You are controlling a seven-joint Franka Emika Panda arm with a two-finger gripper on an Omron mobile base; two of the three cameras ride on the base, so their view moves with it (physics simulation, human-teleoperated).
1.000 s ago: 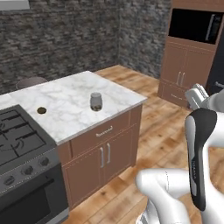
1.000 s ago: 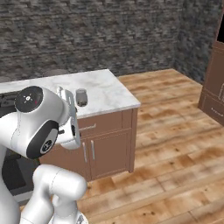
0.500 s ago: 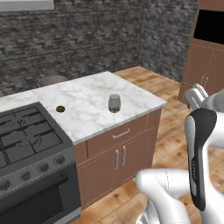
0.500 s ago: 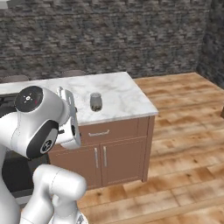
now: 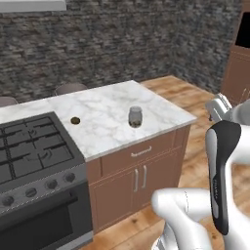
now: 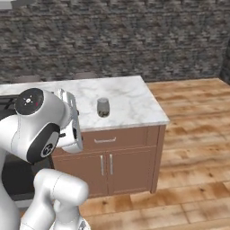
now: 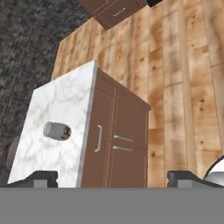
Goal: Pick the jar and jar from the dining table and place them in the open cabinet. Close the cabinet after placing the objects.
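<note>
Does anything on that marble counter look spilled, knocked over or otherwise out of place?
Nothing looks spilled or tipped. One jar stands upright on the marble dining table, alone near its middle. A small brown round lump lies loose close to the black gas hob; what it is cannot be told.

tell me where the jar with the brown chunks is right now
The jar stands upright on the marble dining table, near its front edge above the drawer, with the small brown lump off to its left and the black hob beyond that.

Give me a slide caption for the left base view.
A glass jar stands on the marble dining table beside a black hob.
</note>
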